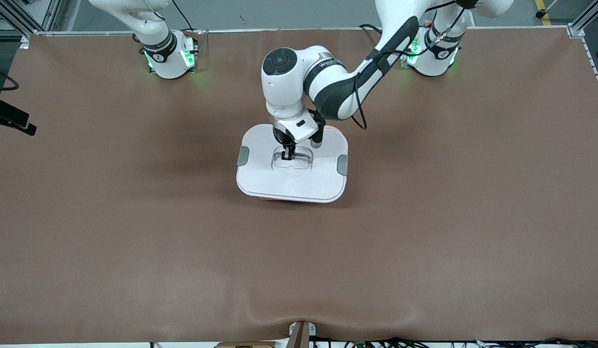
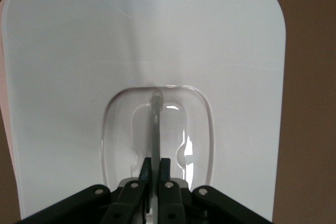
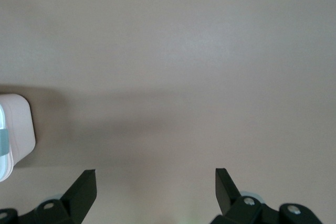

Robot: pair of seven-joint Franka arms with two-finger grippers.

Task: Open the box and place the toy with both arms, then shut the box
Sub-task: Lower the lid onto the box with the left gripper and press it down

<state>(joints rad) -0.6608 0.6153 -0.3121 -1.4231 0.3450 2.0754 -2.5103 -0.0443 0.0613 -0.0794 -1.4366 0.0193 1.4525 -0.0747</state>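
Observation:
The box hangs from my left gripper over the middle of the table with its white lid on; a thin pink strip of the tub shows under the lid's near edge. Grey clips sit at both short sides. My left gripper is down in the lid's recess, shut on the clear handle. In the left wrist view my left gripper pinches the upright clear handle on the lid. My right gripper is open and empty over bare table, with a corner of the box at the edge. The toy is out of view.
The brown table mat spreads all round the box. My black right gripper sticks in at the right arm's end of the table. A small bracket sits at the near edge.

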